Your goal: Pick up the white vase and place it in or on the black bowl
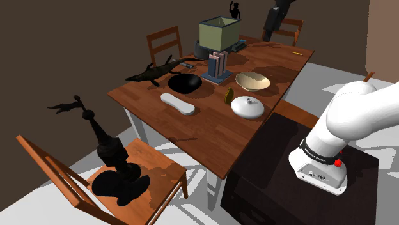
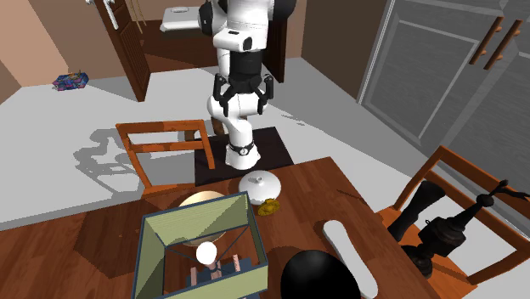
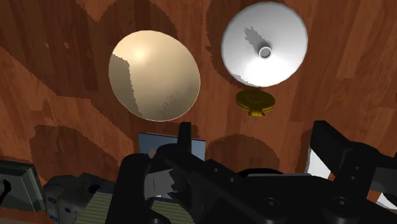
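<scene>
Located white vase (image 1: 247, 107) upright near the table (image 1: 192, 137) edge closest to the stand (image 1: 281, 172), touching nothing. Located black bowl (image 1: 185, 82) nearer the table's middle, well apart from the vase, toward the opposite long edge. Noted a tan bowl (image 1: 252, 80) beside the vase and a small golden object (image 1: 227, 96) between vase and black bowl. Noted a white oblong piece (image 1: 177, 103) just beside the black bowl.

Recorded hand (image 2: 242, 109) high above the table, over the tan bowl and vase, released and spread wide, grasping nothing.

Vase shape: squat, wide dome with a flat underside and a short, narrow neck at top centre. Surface: plain white, smooth, no material evident. Black bowl: round, shallow, glossy, open upward.

Judged the vase rigid, fairly light, probably slippery; treated as fragile. Rejected the broad body as likely too wide for the hand's span. Selected the neck as grip point, approached from straight above, closed gently and squarely to prevent tilting or slipping. Expected the low, wide base to sit stably in the bowl.
</scene>
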`<state>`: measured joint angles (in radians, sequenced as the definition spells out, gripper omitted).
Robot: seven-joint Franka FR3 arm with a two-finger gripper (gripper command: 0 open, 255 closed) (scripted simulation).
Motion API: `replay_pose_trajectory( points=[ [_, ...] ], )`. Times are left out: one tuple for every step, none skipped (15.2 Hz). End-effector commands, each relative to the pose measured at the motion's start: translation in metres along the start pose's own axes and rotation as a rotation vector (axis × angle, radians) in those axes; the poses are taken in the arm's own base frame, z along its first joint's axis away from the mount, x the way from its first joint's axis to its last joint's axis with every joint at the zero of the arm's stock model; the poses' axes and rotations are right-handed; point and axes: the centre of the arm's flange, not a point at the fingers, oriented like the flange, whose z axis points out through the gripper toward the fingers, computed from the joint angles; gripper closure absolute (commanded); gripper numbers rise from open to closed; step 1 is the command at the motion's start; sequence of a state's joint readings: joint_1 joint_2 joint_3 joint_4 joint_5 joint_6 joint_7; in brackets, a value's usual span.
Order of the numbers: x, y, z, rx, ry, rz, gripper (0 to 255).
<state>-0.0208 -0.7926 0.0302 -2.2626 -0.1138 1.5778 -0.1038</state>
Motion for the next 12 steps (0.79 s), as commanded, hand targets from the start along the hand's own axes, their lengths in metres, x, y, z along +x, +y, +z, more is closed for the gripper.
replay_pose_trajectory(
  points=[
    [0.0, 0.0, 0.0, 0.0, 0.0, 0.0, 0],
    [-0.001, -0.003, 0.013, 0.004, -0.003, 0.006, 0],
    [-0.002, -0.007, 0.025, 0.008, -0.005, 0.012, 0],
    [-0.003, -0.01, 0.038, 0.012, -0.008, 0.018, 0],
    [-0.004, -0.013, 0.05, 0.016, -0.01, 0.024, 0],
    [-0.005, -0.017, 0.063, 0.02, -0.013, 0.03, 0],
    [-0.006, -0.021, 0.075, 0.024, -0.015, 0.036, 0],
    [-0.007, -0.024, 0.087, 0.028, -0.018, 0.042, 0],
    [-0.008, -0.028, 0.1, 0.032, -0.02, 0.048, 0],
    [-0.009, -0.032, 0.112, 0.036, -0.023, 0.054, 0],
    [-0.01, -0.035, 0.125, 0.041, -0.025, 0.06, 0],
    [-0.011, -0.039, 0.137, 0.045, -0.028, 0.066, 0]
  ],
)
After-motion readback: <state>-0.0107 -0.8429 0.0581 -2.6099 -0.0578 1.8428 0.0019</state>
